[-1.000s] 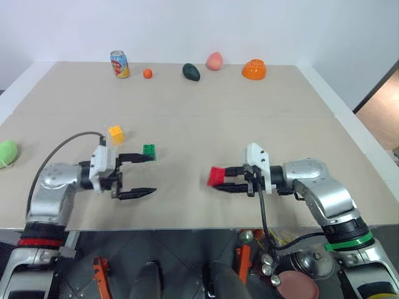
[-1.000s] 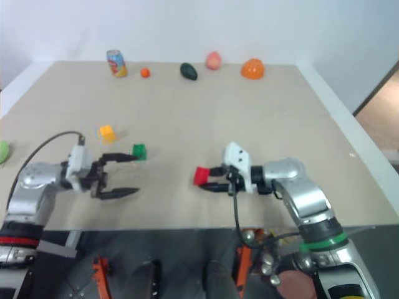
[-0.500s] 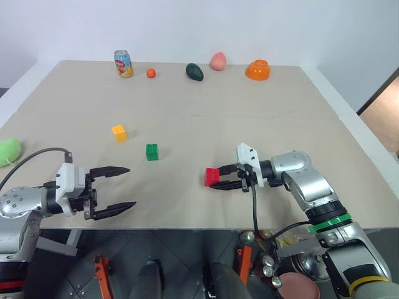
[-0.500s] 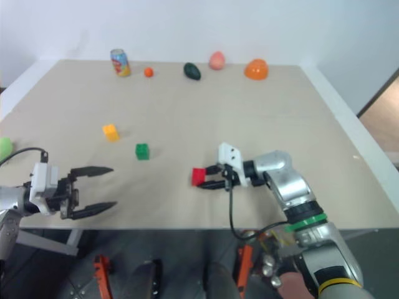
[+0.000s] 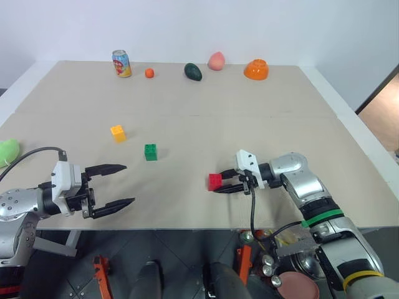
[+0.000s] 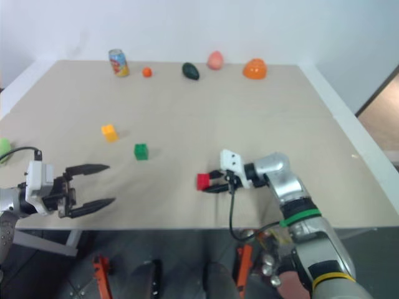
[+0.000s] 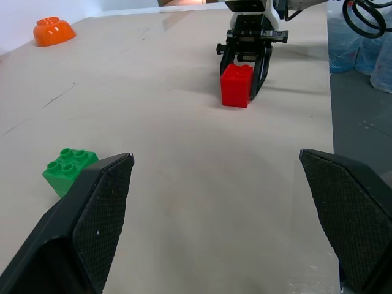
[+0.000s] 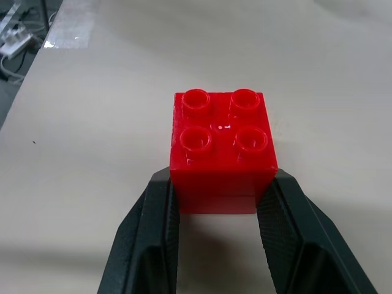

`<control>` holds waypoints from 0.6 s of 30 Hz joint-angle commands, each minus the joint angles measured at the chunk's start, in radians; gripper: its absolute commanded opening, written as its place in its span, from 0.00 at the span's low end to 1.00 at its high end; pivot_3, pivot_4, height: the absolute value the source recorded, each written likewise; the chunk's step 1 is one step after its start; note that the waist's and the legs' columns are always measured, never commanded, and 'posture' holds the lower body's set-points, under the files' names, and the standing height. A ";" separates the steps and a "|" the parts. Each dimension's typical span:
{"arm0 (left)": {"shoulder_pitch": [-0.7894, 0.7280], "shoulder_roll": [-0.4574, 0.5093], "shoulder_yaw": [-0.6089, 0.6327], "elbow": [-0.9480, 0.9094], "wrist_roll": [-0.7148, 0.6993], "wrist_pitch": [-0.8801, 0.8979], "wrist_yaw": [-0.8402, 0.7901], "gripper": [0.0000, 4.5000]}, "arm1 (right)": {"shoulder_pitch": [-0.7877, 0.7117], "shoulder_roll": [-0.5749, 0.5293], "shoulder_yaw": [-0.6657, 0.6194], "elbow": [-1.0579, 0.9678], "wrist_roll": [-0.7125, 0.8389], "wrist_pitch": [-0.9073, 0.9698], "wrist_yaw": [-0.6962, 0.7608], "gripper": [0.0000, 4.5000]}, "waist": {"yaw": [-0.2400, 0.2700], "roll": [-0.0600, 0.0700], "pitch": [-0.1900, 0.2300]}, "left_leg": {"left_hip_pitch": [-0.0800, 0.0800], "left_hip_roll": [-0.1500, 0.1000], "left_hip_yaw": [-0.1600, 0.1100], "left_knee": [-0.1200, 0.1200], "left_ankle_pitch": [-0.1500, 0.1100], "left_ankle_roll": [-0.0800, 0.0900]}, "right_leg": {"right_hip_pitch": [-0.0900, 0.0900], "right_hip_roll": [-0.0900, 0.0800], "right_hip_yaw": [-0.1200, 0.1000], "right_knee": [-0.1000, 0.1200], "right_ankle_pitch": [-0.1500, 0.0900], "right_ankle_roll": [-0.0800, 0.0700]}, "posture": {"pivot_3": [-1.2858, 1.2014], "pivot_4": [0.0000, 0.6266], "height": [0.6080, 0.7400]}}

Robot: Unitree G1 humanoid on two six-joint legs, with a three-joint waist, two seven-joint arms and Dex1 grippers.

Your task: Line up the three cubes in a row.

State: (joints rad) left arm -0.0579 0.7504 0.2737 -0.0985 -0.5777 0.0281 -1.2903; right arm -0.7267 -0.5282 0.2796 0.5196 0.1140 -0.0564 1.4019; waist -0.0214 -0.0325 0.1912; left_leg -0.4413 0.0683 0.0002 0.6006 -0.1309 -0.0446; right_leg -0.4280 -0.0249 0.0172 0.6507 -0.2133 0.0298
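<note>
My right pincer (image 5: 219, 184) is clamped on the red cube (image 5: 215, 181), one finger on each side face, studs up, as the right wrist view shows plainly. The cube sits low at the bench (image 5: 280, 112), near the front edge, right of centre. From the head views I can't tell whether its base is touching the surface or just above it; in the left wrist view it looks down on the bench.

My left pincer (image 5: 115, 185) is spread wide and empty, hovering over the near left edge and pointing right across the bench.

Now the relation that matters: the green cube (image 5: 151, 152) lies left of my red cube and farther back, and the yellow cube (image 5: 118, 132) sits left of green and farther back again. Those two already make a slanted line running from far left toward near right, and red lies roughly along that slant, though well apart from green. I judge the gap needs no closing, so red can stay where it is. My right pincer has it; the left is nearer to green.

The left wrist view shows green just beyond one finger (image 7: 92, 220) and red straight ahead. Along the far edge: a can (image 5: 121, 63), an orange ball (image 5: 149, 73), an orange bowl (image 5: 256, 69).
</note>
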 commanded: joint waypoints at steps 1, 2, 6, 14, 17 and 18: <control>-0.004 0.011 0.035 -0.035 -0.021 -0.001 0.015 1.00 | -0.031 0.013 0.000 0.030 -0.014 -0.035 0.006 0.27 | 0.000 0.000 0.000 | 0.000 0.000 0.000 0.000 0.000 0.000 | 0.000 0.000 0.000 0.000 0.000 0.000 | 0.52 0.24 0.99; -0.001 0.010 0.036 -0.038 -0.021 -0.001 0.018 1.00 | -0.034 0.015 0.000 0.038 -0.017 -0.038 0.010 0.27 | -0.001 0.000 0.000 | 0.000 0.000 0.000 0.000 0.000 0.000 | 0.000 0.000 0.000 0.000 0.000 0.000 | 0.52 0.24 0.99; 0.011 0.010 0.036 -0.050 -0.021 -0.003 0.027 1.00 | -0.047 0.022 -0.004 0.069 -0.021 -0.042 0.024 0.57 | -0.002 0.000 0.000 | 0.002 0.000 0.000 0.000 0.000 0.000 | 0.001 0.000 0.000 0.000 0.000 -0.001 | 0.52 0.24 0.99; 0.013 0.004 0.031 -0.059 -0.024 0.000 0.044 1.00 | -0.081 0.012 -0.011 0.090 -0.026 -0.013 0.047 1.00 | -0.001 0.000 0.000 | 0.001 0.000 0.001 -0.001 0.000 0.000 | 0.001 0.000 0.000 0.000 0.000 -0.001 | 0.52 0.24 0.99; 0.005 -0.002 0.029 -0.051 -0.024 0.001 0.055 1.00 | -0.097 -0.022 -0.013 0.075 -0.027 0.016 0.093 1.00 | -0.001 0.000 0.000 | 0.001 0.000 0.001 -0.001 0.000 0.000 | 0.001 0.000 0.000 0.000 0.000 -0.001 | 0.52 0.24 0.99; 0.000 -0.006 0.029 -0.046 -0.026 0.007 0.067 1.00 | -0.105 -0.046 -0.013 0.069 -0.029 0.023 0.122 1.00 | -0.001 0.001 0.001 | 0.001 0.000 0.001 -0.001 0.000 0.000 | 0.001 0.000 0.000 0.000 0.000 -0.001 | 0.52 0.24 0.99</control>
State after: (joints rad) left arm -0.0492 0.7463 0.2756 -0.1302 -0.5876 0.0312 -1.2390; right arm -0.7949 -0.5360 0.2774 0.6142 0.0807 -0.0433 1.4797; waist -0.0220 -0.0316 0.1917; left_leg -0.4399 0.0687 0.0011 0.5998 -0.1311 -0.0450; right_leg -0.4275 -0.0250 0.0176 0.6508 -0.2132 0.0292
